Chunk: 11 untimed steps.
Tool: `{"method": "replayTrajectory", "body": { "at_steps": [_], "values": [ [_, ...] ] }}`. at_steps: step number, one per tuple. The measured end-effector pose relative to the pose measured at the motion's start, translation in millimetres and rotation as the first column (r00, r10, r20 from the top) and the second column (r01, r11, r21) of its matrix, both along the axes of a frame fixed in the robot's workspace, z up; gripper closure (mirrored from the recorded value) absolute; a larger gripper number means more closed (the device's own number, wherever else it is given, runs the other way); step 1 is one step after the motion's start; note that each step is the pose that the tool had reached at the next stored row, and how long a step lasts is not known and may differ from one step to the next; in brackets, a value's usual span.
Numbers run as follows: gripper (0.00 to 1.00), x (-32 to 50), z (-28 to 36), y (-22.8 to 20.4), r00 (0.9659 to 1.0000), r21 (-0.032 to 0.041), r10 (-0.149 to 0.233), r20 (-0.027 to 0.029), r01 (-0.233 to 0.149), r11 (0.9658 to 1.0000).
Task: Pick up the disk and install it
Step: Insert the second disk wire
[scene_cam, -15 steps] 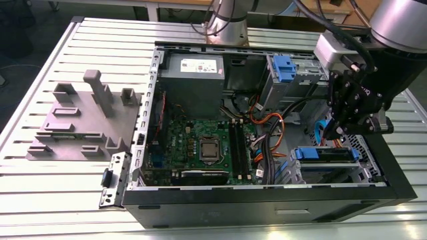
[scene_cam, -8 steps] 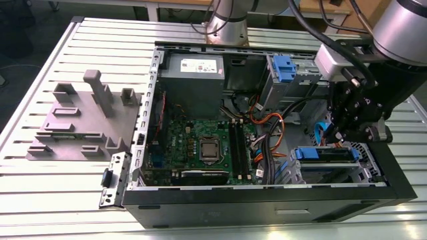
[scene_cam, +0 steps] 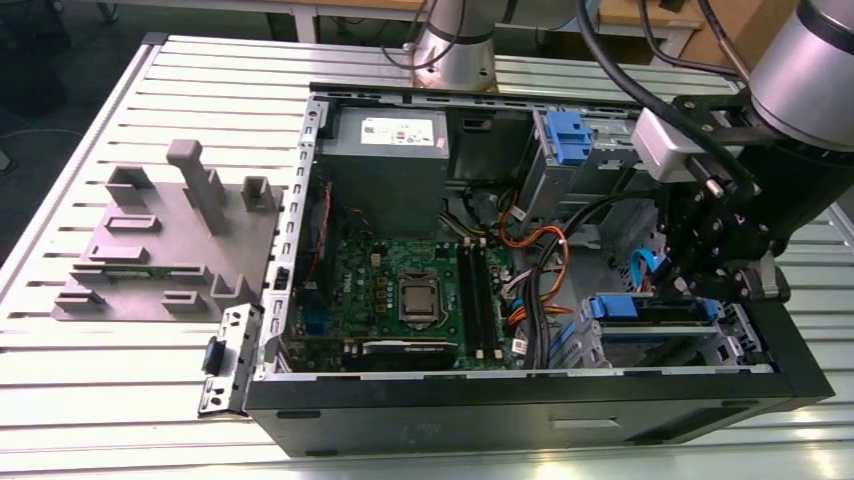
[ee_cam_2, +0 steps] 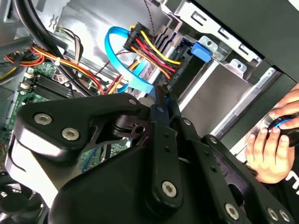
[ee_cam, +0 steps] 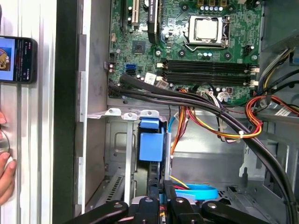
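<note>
Above the disk (ee_cam: pixel 151 144), arm (scene_cam: pixel 814 70) points down.

One computer case (scene_cam: pixel 534 410), two blue carriers (scene_cam: pixel 569 130), one motherboard (scene_cam: pixel 400 290).

matt black metal end effector (ee_cam_2: pixel 161 100), glossy blue plastic disk (ee_cam: pixel 151 145) carrier, ribbed aluminium table (scene_cam: pixel 120 350).

A ribbed metal worktable (scene_cam: pixel 80 380) fills the exterior view; at twelve o'clock stands a wooden bench (scene_cam: pixel 347 8), dark floor (scene_cam: pixel 54 140) at nine o'clock.
</note>
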<state>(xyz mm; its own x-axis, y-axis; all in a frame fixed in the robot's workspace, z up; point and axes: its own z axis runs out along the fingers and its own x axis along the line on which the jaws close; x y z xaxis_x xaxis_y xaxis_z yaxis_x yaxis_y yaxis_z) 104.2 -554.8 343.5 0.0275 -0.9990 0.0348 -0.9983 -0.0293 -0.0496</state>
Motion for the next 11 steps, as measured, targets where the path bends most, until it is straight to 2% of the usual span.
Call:
{"method": "replayTrajectory", "body": {
  "at_steps": [4, 11],
  "values": [
    [0.84, -0.4, -2.0, -2.1, 1.0, 0.0022, 0.0, 0.0032, 0.0, 1.0],
    [0.84, -0.6, -5.1, -2.4, 1.0, 0.0032, 0.0, 0.0071, 0.0, 1.0]
  ]
}}
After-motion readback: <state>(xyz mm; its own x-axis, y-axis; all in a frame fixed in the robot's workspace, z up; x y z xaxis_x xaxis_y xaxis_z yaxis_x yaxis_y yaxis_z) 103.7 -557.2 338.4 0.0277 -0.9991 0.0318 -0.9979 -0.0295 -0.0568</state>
